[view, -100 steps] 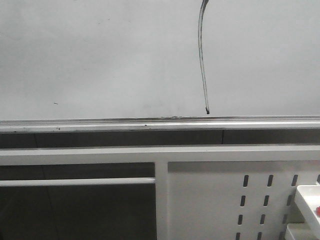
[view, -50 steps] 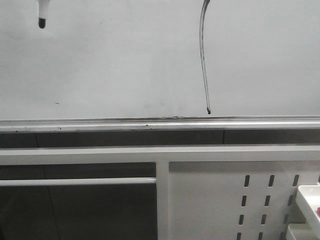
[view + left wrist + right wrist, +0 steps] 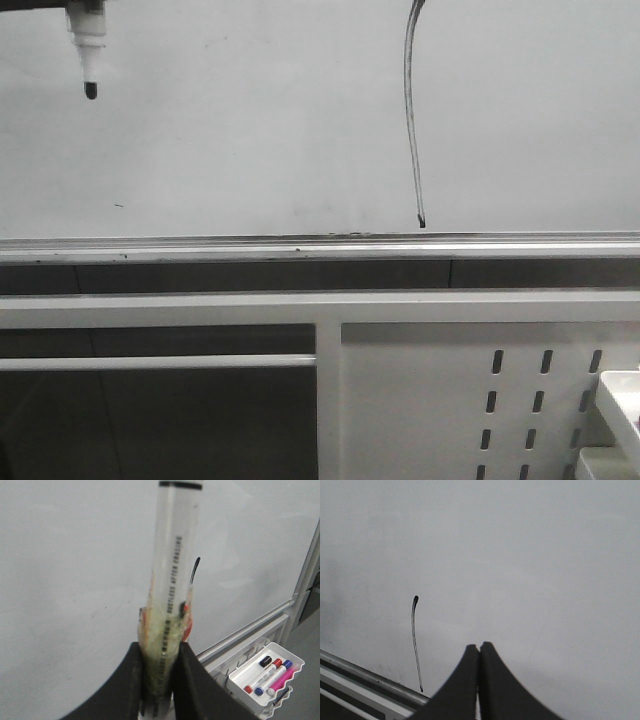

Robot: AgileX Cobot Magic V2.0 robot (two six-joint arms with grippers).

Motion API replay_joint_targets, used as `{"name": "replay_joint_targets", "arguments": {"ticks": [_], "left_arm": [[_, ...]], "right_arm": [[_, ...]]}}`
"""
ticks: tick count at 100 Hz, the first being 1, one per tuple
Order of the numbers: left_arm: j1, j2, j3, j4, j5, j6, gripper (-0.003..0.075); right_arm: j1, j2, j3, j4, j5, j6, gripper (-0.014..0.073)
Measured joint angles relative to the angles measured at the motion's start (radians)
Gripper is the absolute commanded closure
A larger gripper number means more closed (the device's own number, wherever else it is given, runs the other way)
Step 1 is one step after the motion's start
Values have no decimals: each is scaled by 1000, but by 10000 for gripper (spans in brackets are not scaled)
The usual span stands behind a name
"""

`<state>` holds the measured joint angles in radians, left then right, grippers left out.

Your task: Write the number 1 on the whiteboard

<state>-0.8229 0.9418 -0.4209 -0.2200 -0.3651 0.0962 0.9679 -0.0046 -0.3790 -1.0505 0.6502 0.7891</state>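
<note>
Marker pen [image 3: 89,50] has dropped further into the top-left of the front view since the earlier frames; tip is off the board. Left gripper [image 3: 159,680] is clamped on its barrel, so it can draw. Right gripper [image 3: 479,680] is pressed together, holding nothing, idle. One number 1 [image 3: 411,120] on the whiteboard [image 3: 230,130], right of centre, ending just above the rail [image 3: 200,247]. Tray [image 3: 265,677] holds four spare markers.
</note>
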Motion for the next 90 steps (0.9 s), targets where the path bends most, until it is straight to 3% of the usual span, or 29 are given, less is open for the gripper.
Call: {"name": "replay_joint_targets", "arguments": {"ticks": [18,45,90], "left_arm": [[0,81,4,-147,-128,2,740],[0,236,2,-219,-250,2,740],[0,402,-124,-222,-272,2,740]], "right_arm": [[0,0,0,0,0,0,643],[0,0,0,0,0,0,643],[0,0,0,0,0,0,643]]}}
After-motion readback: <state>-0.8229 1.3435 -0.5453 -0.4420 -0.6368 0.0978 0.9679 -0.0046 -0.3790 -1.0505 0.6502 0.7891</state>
